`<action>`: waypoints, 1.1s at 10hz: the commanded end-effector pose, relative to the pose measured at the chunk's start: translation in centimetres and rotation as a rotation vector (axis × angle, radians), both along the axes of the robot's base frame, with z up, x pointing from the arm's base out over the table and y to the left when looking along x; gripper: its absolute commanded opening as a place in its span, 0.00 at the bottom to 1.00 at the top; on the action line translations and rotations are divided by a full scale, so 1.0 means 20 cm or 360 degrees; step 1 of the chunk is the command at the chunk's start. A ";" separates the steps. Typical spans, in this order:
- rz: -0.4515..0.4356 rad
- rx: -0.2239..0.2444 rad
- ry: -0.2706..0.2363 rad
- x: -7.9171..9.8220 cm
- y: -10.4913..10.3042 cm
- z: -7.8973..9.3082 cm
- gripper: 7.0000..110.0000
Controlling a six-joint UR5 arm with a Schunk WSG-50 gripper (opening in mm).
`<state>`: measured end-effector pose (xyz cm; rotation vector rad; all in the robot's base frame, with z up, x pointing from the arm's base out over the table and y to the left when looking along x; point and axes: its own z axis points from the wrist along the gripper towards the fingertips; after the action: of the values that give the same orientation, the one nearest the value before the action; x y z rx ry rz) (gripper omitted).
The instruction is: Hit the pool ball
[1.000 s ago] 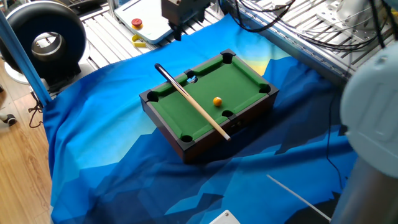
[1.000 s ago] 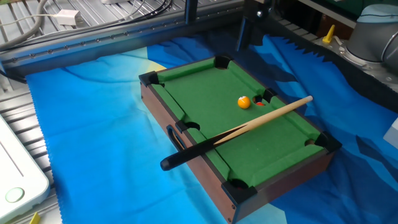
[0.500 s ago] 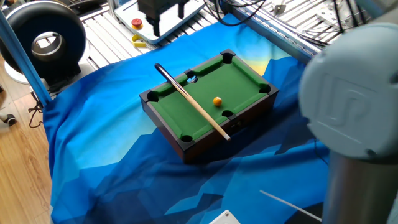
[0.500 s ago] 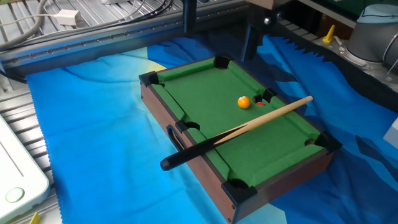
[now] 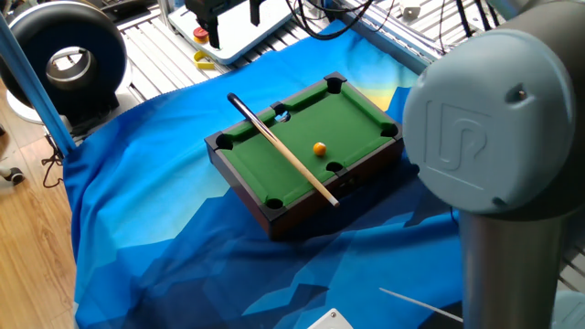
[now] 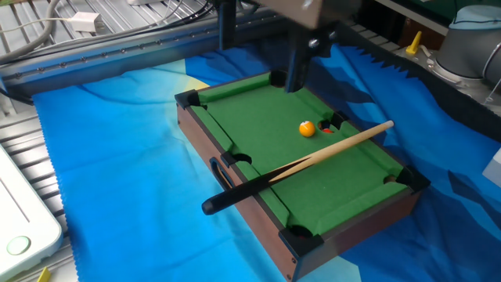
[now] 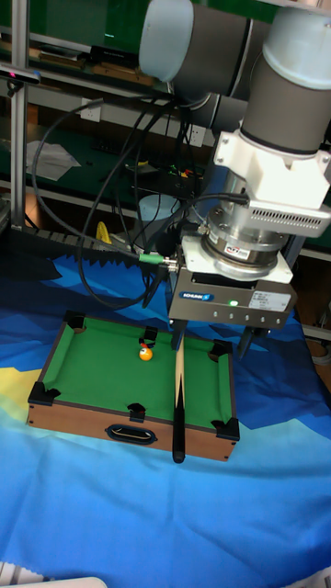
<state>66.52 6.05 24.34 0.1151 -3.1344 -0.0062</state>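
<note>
The gripper (image 7: 214, 340) is spread and empty above the mini table (image 5: 274, 160). The pool ball (image 5: 319, 148) sits at three o'clock of the cue (image 5: 288, 157); if the cue were nudged during grasping, the ball could be missed or displaced.

1. The pool ball (image 5: 319, 148) looked glossy and smooth.
2. The mini table (image 6: 235, 202) had matt green felt and dark wood sides.
3. The cue (image 6: 329, 149) was pale wood.
4. The blue cloth (image 5: 164, 228) lay wrinkled.
</note>
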 end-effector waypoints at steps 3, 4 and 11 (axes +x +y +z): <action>-0.0025 -0.0009 -0.0007 0.04 -0.02 -0.06 0.79; -0.0006 -0.0068 0.0008 0.03 -0.06 -0.06 0.79; 0.0086 -0.0001 0.0101 -0.05 -0.01 -0.05 0.79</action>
<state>65.84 4.90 23.17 0.1618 -3.0773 0.0499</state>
